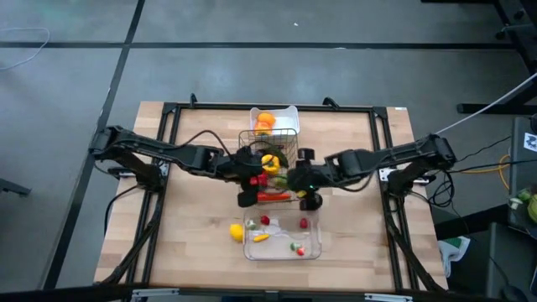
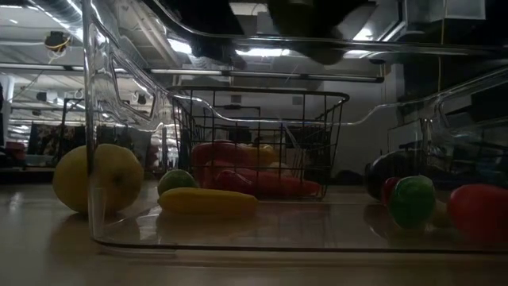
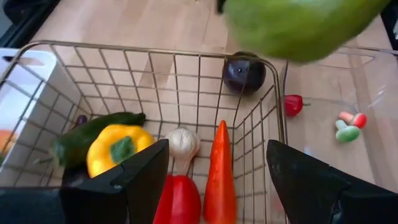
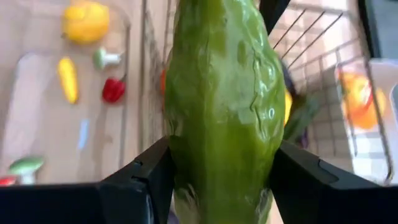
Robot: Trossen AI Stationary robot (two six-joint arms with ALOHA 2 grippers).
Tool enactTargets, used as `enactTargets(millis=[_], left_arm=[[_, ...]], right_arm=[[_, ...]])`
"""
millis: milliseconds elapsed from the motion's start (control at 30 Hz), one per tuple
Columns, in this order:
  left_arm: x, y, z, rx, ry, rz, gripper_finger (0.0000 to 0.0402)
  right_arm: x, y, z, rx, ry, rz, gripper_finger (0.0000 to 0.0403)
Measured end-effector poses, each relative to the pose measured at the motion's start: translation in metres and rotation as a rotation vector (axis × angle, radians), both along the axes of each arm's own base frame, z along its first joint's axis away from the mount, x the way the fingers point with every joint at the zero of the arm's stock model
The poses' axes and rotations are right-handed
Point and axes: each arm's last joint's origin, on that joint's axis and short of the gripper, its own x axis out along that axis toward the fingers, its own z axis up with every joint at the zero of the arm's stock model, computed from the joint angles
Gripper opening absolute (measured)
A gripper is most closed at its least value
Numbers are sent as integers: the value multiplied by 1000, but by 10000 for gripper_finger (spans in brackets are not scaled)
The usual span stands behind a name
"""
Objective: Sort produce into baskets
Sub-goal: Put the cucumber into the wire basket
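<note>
The right gripper [image 4: 217, 180] is clamping a big green-husked ear of corn between its fingers, holding it lengthwise above the wire basket [image 3: 155, 56], probably so it can drop in among the long vegetables. Below, a yellow pepper [image 3: 118, 149], a carrot [image 3: 221, 168], garlic [image 3: 181, 143] and a dark cucumber [image 3: 93, 134] are already lying there. The left gripper [image 3: 217, 180] is hanging over the same basket with fingers spread and nothing in them, apparently waiting. An eggplant [image 3: 244, 73] is sitting just outside the basket, and small pieces are lying in the clear tray [image 1: 315, 249], with a lemon [image 1: 237, 231] beside it.
</note>
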Motion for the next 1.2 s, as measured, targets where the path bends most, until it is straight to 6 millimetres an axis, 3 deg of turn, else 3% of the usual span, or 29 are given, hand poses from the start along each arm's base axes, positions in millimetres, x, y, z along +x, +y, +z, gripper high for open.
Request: enactTargets(millis=[233,400,800,967,1200], left_arm=[[-27,-8,13,-9,73,-19,267],[-46,-16,18,-29,138,-25,267],[-64,-37,17,-65,225,-42,267],[-67,-46,18,-75,222,-60,267],[-71,-59,18,-89,222,-92,267]], right_arm=[[28,-23,-19,-9,-15,-33,211],[43,-35,-43,14,52,-53,212],[69,-37,-98,41,185,-47,211],[72,-37,-110,36,217,-50,212],[72,-37,-110,33,217,-52,212]])
